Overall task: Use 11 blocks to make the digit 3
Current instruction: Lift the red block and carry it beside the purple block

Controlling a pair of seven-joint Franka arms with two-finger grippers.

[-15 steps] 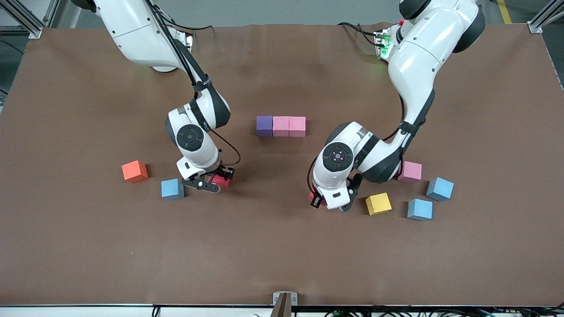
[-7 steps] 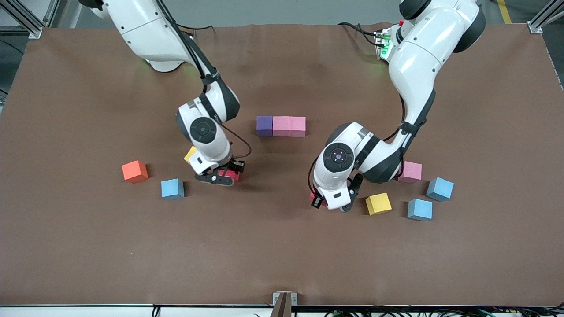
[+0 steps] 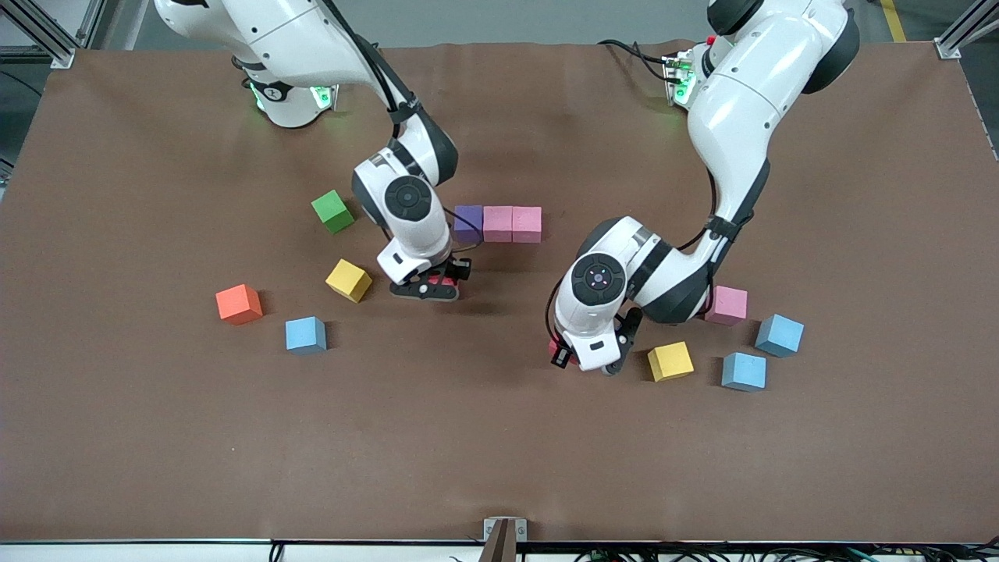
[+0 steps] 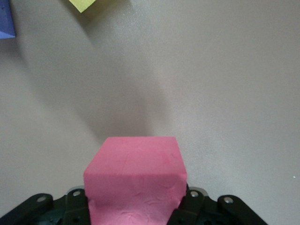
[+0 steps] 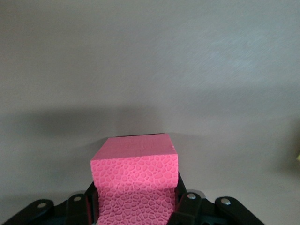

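A purple block (image 3: 468, 222) and two pink blocks (image 3: 497, 224) (image 3: 527, 224) form a row mid-table. My right gripper (image 3: 428, 289) hangs over the table by the purple end of that row, shut on a pink block (image 5: 135, 180) (image 3: 447, 279). My left gripper (image 3: 581, 357) is shut on another pink block (image 4: 136, 178) (image 3: 555, 348), low beside a yellow block (image 3: 670, 361). Loose around it lie a pink block (image 3: 727, 304) and two blue blocks (image 3: 779, 335) (image 3: 744, 371). Toward the right arm's end sit a yellow block (image 3: 349, 280), an orange block (image 3: 239, 304) and a blue block (image 3: 305, 335).
A green cube (image 3: 332, 211) lies toward the right arm's end from the purple block, slightly farther from the front camera. Bare brown mat (image 3: 499, 453) covers the third of the table nearest the front camera. The left wrist view catches a yellow corner (image 4: 89, 3) and a blue corner (image 4: 4, 21).
My right arm carried its pink block from beside the blue block toward the purple end of the row, uncovering the yellow and green cubes. My left arm stayed still.
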